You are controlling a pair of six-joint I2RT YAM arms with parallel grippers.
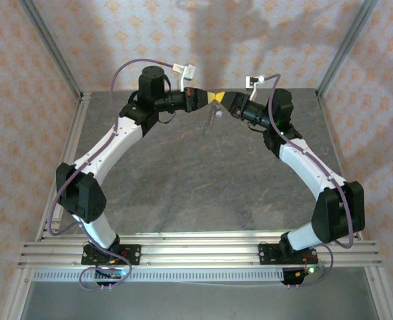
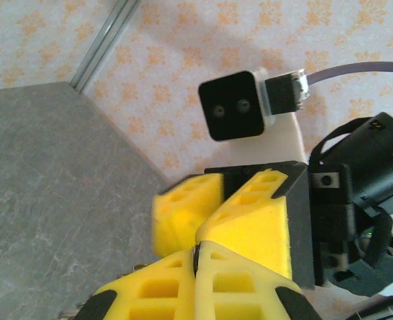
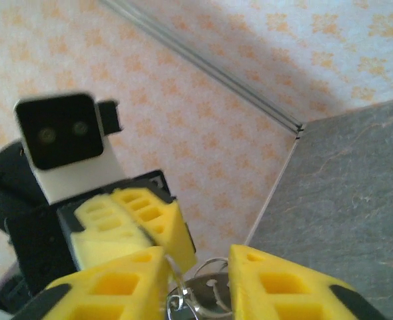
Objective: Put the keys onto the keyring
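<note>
Keyring (image 1: 211, 120) dangles right under the spot where your two claws meet tip to tip. Its long axis drops away from the tips toward the counter (image 1: 183, 180). Your left claw (image 2: 196, 257) is clenched, and the thin wire loop runs up into its tips. Your right claw (image 3: 197, 267) is released, its pads apart, with a silver metal piece (image 3: 211, 295) between them. Marks on that piece are too blurred to read.

Two arms are standing at one bench (image 1: 183, 180): one left arm (image 1: 106, 150) and one right arm (image 1: 309, 170). Two pincers are facing each other, the left pincer (image 1: 208, 97) and the right pincer (image 1: 224, 100), showing four yellow fingers (image 2: 249, 220) in all. One keyring (image 1: 211, 121) is dangling.
</note>
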